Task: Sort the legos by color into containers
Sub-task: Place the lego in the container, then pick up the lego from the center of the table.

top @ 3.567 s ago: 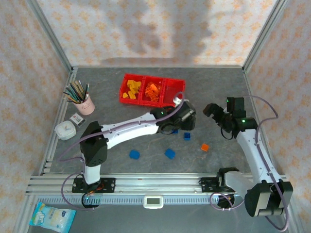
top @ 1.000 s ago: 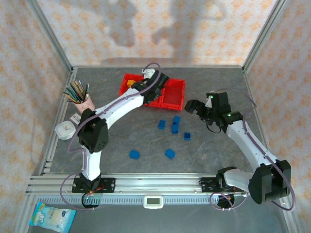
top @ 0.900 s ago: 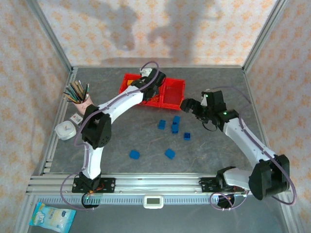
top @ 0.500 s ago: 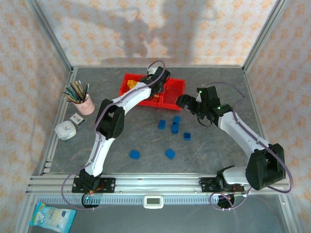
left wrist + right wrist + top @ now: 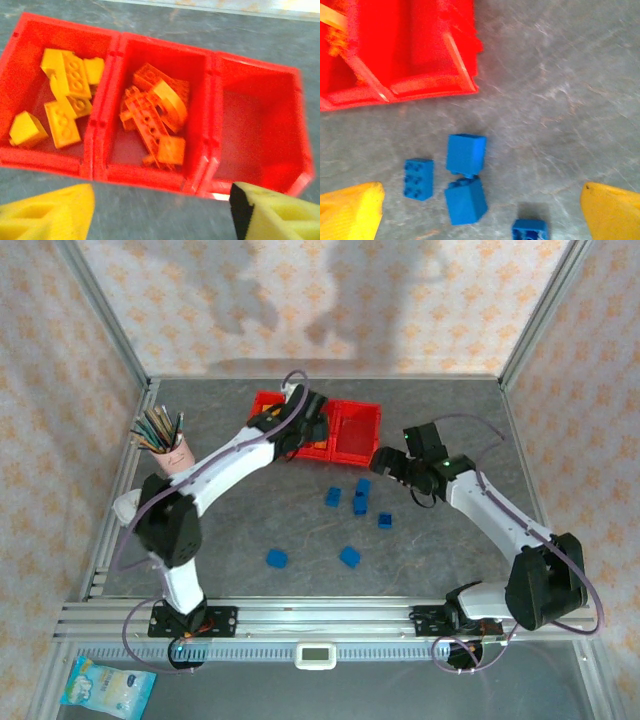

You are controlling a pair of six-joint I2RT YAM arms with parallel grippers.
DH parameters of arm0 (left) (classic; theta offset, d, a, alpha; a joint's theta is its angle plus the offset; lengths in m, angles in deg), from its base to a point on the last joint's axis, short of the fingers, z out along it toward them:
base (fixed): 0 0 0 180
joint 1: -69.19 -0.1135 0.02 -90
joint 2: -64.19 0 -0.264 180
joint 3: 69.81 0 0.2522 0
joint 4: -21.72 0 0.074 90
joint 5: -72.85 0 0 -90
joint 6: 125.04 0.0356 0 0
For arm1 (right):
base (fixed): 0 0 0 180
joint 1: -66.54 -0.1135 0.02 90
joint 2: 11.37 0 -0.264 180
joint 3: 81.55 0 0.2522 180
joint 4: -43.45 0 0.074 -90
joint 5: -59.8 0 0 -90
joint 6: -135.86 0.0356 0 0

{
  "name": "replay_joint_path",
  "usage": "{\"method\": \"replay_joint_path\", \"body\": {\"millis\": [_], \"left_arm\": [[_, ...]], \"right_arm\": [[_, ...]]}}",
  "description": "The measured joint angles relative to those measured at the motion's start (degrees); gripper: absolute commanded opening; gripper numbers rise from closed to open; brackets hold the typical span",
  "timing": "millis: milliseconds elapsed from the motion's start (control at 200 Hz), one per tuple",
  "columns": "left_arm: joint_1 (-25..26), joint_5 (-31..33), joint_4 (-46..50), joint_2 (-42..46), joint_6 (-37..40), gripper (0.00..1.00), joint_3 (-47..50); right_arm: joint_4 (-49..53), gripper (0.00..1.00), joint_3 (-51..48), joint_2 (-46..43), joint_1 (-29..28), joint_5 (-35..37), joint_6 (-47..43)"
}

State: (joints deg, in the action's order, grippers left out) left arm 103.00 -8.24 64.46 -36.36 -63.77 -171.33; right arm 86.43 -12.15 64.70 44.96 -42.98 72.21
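Three joined red containers [image 5: 205, 150] fill the left wrist view: yellow legos [image 5: 67, 95] in the left one, orange legos [image 5: 155, 115] in the middle one, the right one [image 5: 255, 135] bare. My left gripper [image 5: 162, 212] hovers open just in front of them, and in the top view the left gripper [image 5: 298, 428] is over the containers [image 5: 378, 430]. Several blue legos [image 5: 359, 504] lie on the table. My right gripper [image 5: 481, 190] is open above a cluster of them [image 5: 465, 153], nothing held. The top view has this gripper [image 5: 385, 462] right of the containers.
A pink pencil cup [image 5: 175, 452] stands at the left, a small white box [image 5: 124, 506] below it. Two more blue bricks [image 5: 276, 558] [image 5: 349, 556] lie nearer the front rail [image 5: 320, 618]. Patterned walls close in the table on three sides.
The orange brick lying on the table 3.6 s ago is gone. The left gripper went from the blue bricks to the containers; it has now drawn back slightly. The right gripper shifted toward the blue cluster.
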Motion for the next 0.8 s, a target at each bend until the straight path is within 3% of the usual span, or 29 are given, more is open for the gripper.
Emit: {"method": "replay_joint_path", "body": {"millis": [245,500,801], "left_arm": [[6.67,-6.08,-5.49,12.11,-2.38,0.99,17.77],[10.47,-10.23,-12.52,16.55,-7.08,0.99,29.57],[10.45,-10.56,-16.61,17.84,-12.22,0.99,33.03]], "right_arm": [[2.08,1.00,-5.18,0.15,-3.52,6.36,0.87],[1.53,0.96,-6.93,4.74,-7.52,10.25,2.36],[-0.46,0.75,-7.06,10.71,-11.43,11.96,2.97]]}}
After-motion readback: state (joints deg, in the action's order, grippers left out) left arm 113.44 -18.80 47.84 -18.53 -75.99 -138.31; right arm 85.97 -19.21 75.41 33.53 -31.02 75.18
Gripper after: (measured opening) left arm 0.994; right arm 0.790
